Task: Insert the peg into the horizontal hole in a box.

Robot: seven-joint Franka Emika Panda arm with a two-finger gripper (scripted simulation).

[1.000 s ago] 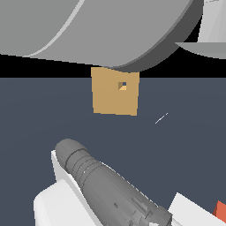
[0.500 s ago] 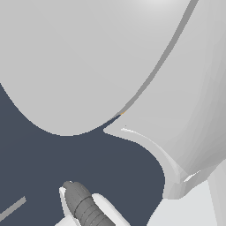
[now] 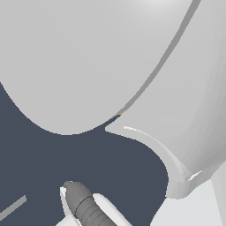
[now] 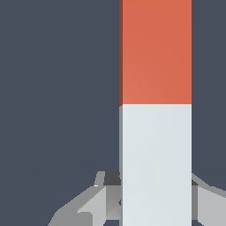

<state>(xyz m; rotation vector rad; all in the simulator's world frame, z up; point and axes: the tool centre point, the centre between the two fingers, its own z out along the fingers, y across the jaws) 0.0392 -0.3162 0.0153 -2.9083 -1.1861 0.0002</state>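
In the wrist view the peg (image 4: 156, 110) fills the frame lengthwise, its orange-red half (image 4: 156, 53) far from the fingers and its pale grey-white half (image 4: 156, 163) running back between them. My gripper (image 4: 156, 196) is shut on the white half, with a grey finger (image 4: 102, 196) showing on one side and part of the other (image 4: 208, 198) on the opposite side. The box and its hole are hidden in both views. In the exterior view only a tiny tan sliver (image 3: 121, 113) shows between two arm links.
Big pale grey arm links (image 3: 79, 57) fill most of the exterior view. A dark grey ribbed arm part (image 3: 84, 205) sits at the bottom. The dark blue-grey floor (image 3: 53, 163) lies behind, and also behind the peg in the wrist view (image 4: 53, 88).
One second ago the exterior view showed the tan box with its hole. The arm's links have since swung across that camera and now cover it.
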